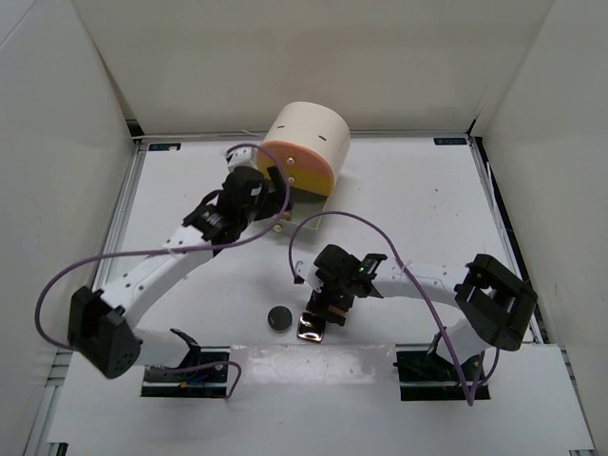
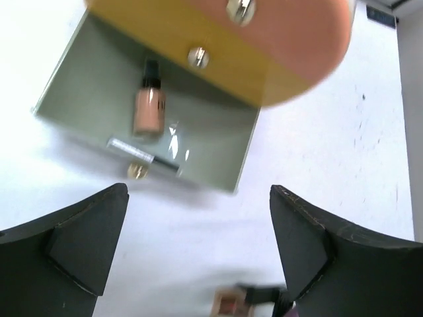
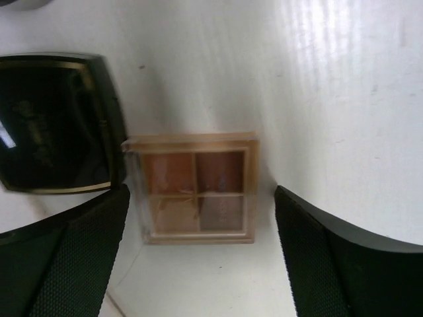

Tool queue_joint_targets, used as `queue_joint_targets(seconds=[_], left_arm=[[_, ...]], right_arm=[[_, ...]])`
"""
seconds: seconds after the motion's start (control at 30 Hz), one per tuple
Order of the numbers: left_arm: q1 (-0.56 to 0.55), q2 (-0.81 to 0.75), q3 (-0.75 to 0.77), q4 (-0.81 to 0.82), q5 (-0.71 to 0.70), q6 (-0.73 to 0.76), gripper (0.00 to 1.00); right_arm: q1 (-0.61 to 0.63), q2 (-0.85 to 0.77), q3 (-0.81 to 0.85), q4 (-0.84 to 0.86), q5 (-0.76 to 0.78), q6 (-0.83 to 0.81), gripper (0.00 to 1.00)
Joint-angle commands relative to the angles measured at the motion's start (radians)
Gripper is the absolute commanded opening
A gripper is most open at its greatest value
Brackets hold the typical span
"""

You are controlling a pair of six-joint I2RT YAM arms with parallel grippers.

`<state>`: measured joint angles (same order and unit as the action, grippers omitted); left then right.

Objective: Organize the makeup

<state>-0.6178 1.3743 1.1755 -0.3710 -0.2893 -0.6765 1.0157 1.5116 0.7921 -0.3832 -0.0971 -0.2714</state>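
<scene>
Table [image 1: 427,209]: white, walled in on three sides, with both arms stretched out over it.
Cream drum [image 1: 309,133]: at the far side, its orange front [image 1: 299,171] turned toward the arms.
Left pincer [image 2: 198,198]: up by the drum, just in front of the pulled-out drawer, fingers spread wide with nothing between them.
Right pincer [image 3: 201,198]: low over the near middle of the table, fingers spread wide either side of the palette, gripping nothing.
Drawer [image 2: 218,145]: grey-green, pulled out under the orange front.
Black square compact [image 3: 56,122]: glossy, gold-rimmed, flat on the table just beside the palette.
Palette [image 3: 195,188]: four brown shades, flat on the table.
Round black compact [image 1: 278,318]: on the table, left of the right pincer.
Bottle [image 2: 147,102]: peach with a black cap, lying in the drawer.
Pencil [image 2: 142,154]: slim, lying across the drawer by its front edge, near the bottle.
</scene>
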Motion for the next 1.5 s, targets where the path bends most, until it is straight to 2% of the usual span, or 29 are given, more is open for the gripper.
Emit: queue_joint_targets(seconds=[0.0,0.1,0.17,0.2,0.23,0.3,0.47,0.6,0.77,0.87,0.93,1.07,1.17,1.23,1.3,1.33,1.37,1.4,1.47], left_arm=[[-0.013,-0.165,-0.162,-0.15,0.002,-0.011,0.98],[-0.016,-0.26,-0.276,-0.163,0.045,-0.023,0.98],[-0.023,-0.328,-0.362,-0.193,0.078,-0.052,0.98],[-0.022,-0.343,-0.384,-0.194,0.096,-0.063,0.98],[-0.025,-0.359,-0.405,-0.194,0.146,-0.061,0.98],[-0.048,-0.383,-0.461,-0.184,0.189,-0.06,0.98],[-0.158,-0.359,-0.508,-0.218,0.236,-0.015,0.98],[-0.235,-0.359,-0.563,-0.188,0.233,-0.003,0.98],[-0.287,-0.368,-0.662,-0.041,0.256,-0.015,0.98],[-0.298,-0.343,-0.66,-0.016,0.259,-0.021,0.98],[-0.316,-0.319,-0.657,0.006,0.257,-0.023,0.98],[-0.333,-0.276,-0.646,0.007,0.239,-0.017,0.98],[-0.339,-0.251,-0.633,0.003,0.23,-0.008,0.98],[-0.349,-0.233,-0.629,-0.009,0.228,-0.006,0.98],[-0.355,-0.224,-0.632,-0.009,0.222,-0.008,0.94],[-0.356,-0.215,-0.632,-0.009,0.219,-0.009,0.92],[-0.358,-0.216,-0.632,-0.006,0.216,-0.011,0.89],[-0.355,-0.202,-0.629,-0.003,0.213,-0.006,0.8],[-0.355,-0.172,-0.62,0.01,0.208,-0.005,0.73]], right_arm=[[0.033,0.047,-0.027,0.07,0.145,0.02,0.9],[0.049,0.065,-0.042,0.064,0.232,0.05,0.78],[0.05,0.038,-0.051,0.07,0.241,0.06,0.62],[0.055,0.023,-0.054,0.07,0.26,0.07,0.52],[0.052,0.006,-0.054,0.076,0.275,0.07,0.31],[0.052,-0.068,-0.048,0.098,0.309,0.049,0.28],[0.012,-0.186,0.036,0.174,0.336,-0.037,0.28],[-0.077,-0.15,0.217,0.254,0.294,-0.081,0.29],[-0.144,0.025,0.401,0.423,0.352,-0.06,0.29],[-0.169,0.151,0.487,0.448,0.385,-0.023,0.3],[-0.169,0.234,0.551,0.457,0.416,-0.015,0.34],[-0.169,0.317,0.607,0.474,0.453,0.026,0.38],[-0.169,0.341,0.637,0.434,0.471,0.06,0.43],[-0.169,0.341,0.636,0.42,0.471,0.07,0.55],[-0.169,0.332,0.625,0.414,0.453,0.077,0.61],[-0.166,0.334,0.622,0.412,0.453,0.077,0.69],[-0.169,0.332,0.622,0.406,0.45,0.077,0.76],[-0.169,0.329,0.622,0.397,0.441,0.067,0.83],[-0.166,0.323,0.633,0.389,0.441,0.067,0.84]])
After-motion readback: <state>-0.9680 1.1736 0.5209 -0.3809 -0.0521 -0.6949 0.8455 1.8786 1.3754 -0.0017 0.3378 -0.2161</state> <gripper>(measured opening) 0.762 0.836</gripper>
